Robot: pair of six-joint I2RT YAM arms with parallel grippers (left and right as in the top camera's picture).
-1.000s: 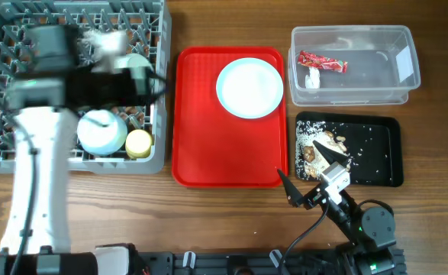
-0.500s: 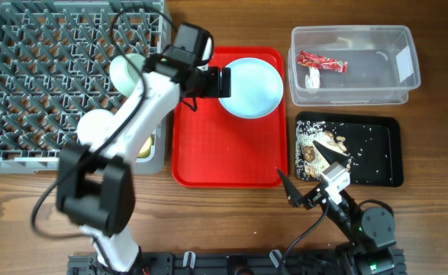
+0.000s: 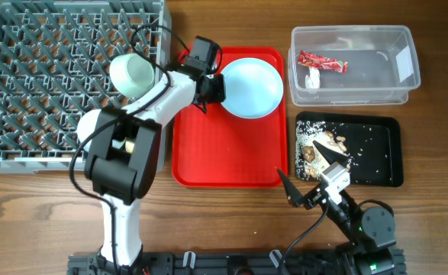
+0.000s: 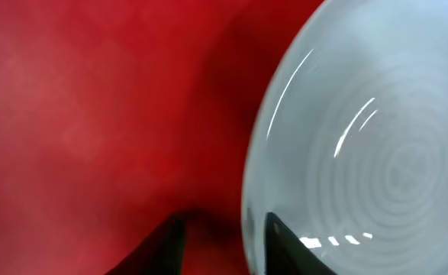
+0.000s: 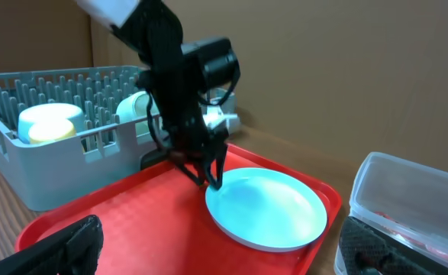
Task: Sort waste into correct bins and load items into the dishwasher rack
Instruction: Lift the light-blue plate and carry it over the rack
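Overhead: the plate (image 3: 250, 88) is seen upper centre on the red tray (image 3: 224, 153), and the left claw (image 3: 214, 90) is placed at its left rim. The right claw (image 3: 307, 176) is parked lower right, spread wide, empty.

Left wrist: fingers (image 4: 170, 244) are set narrowly astride the rim at bottom centre; a firm clamp cannot be told.

Right wrist: the plate is shown lying flat, centre.

Judged: the rim should be pinched fully before lifting. The plate should then be tilted upright, carried left and slotted between the rack (image 3: 40, 69) pegs.
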